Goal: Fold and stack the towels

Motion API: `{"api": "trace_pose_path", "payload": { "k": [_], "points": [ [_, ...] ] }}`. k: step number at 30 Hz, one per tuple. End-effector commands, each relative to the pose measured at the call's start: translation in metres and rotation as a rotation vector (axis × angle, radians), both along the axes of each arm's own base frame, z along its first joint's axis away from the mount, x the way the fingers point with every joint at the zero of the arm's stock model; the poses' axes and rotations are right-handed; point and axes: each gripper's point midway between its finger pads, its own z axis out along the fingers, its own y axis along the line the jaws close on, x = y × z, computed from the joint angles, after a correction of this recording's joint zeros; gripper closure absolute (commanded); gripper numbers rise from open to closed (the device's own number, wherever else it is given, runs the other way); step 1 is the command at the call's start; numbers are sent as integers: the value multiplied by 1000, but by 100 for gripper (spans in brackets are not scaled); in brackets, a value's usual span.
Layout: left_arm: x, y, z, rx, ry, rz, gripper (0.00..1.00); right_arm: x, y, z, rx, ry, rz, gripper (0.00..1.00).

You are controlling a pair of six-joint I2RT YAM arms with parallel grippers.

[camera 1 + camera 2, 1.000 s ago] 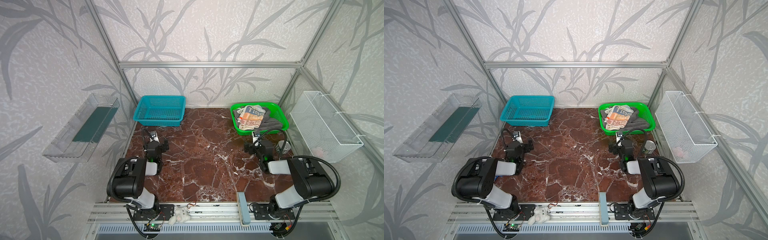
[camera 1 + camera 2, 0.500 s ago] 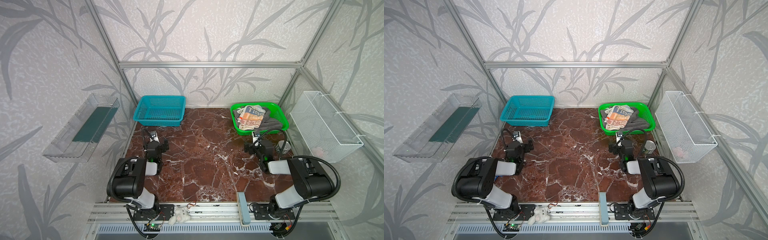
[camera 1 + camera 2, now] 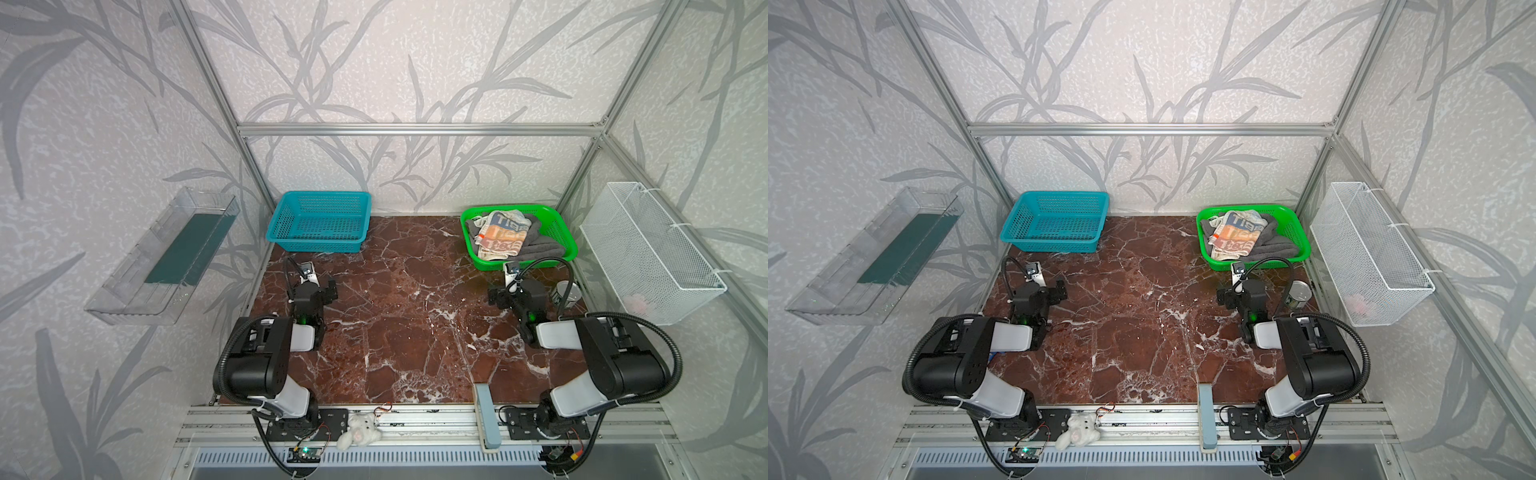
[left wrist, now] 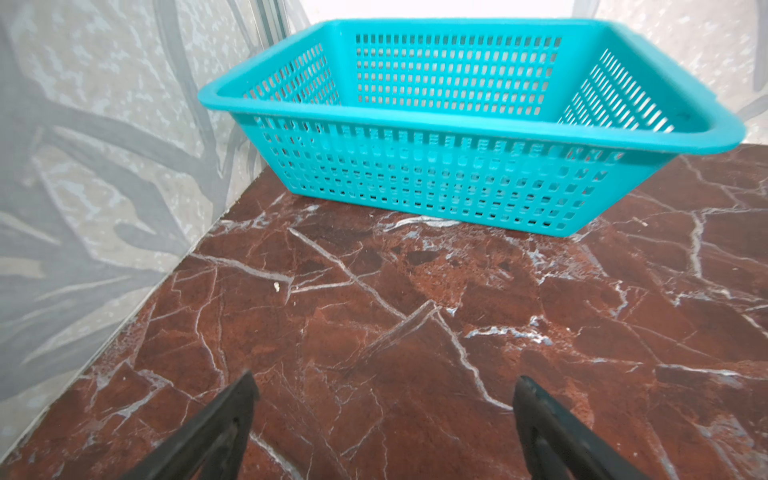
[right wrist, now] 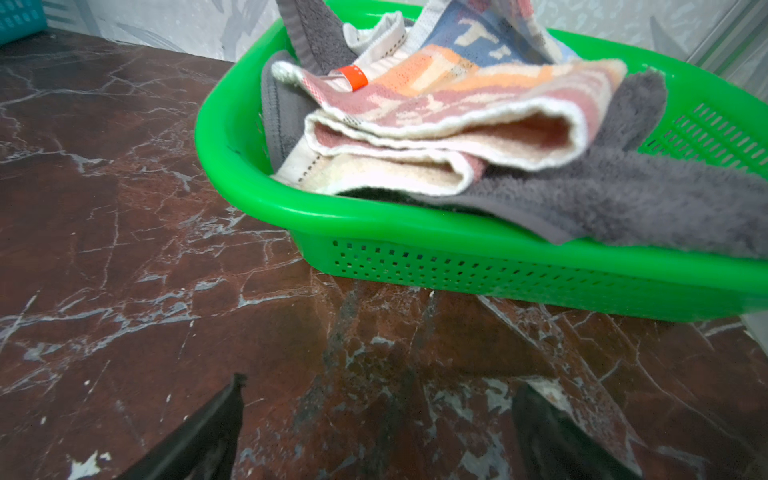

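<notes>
We list red-brown tabletop (image 3: 395, 332) beneath both gaping, empty jaws, teal basket (image 4: 415, 174) ahead of left gripper (image 4: 386, 384), green basket (image 5: 457, 266) of towels (image 5: 436, 112) ahead of right gripper (image 5: 380, 386), leaf-patterned walls (image 3: 415, 62)

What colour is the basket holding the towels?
The basket is bright green; right wrist view shows it best.

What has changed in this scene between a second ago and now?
Nothing visibly changed. The left gripper and right gripper stay open and empty over the table, and the towels stay heaped in the green basket.
</notes>
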Motion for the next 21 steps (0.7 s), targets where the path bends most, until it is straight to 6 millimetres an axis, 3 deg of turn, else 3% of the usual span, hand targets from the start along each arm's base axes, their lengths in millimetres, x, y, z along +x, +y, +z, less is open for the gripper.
{"api": "trace_pose_path", "payload": {
  "k": [1,4,7,12,16,19,21],
  "points": [
    [-9,-6,43,40,-91,-11,3,-3,1,40,-13,-124,-9,1],
    [-17,-19,83,56,-119,-74,3,-15,4,60,-42,-110,-17,1],
    [-25,-37,120,69,-103,-187,3,-25,11,94,-60,-107,-4,1],
    [-40,-51,172,44,-102,-249,3,-27,15,144,-34,-71,1,0],
    [-40,-66,196,21,-89,-297,3,-11,18,167,-18,38,-11,4],
    [-35,-77,202,-30,-32,-308,1,5,25,170,-16,151,-6,10],
    [-29,-85,204,-80,11,-304,1,16,19,162,-18,265,-44,13]
  ]
}}
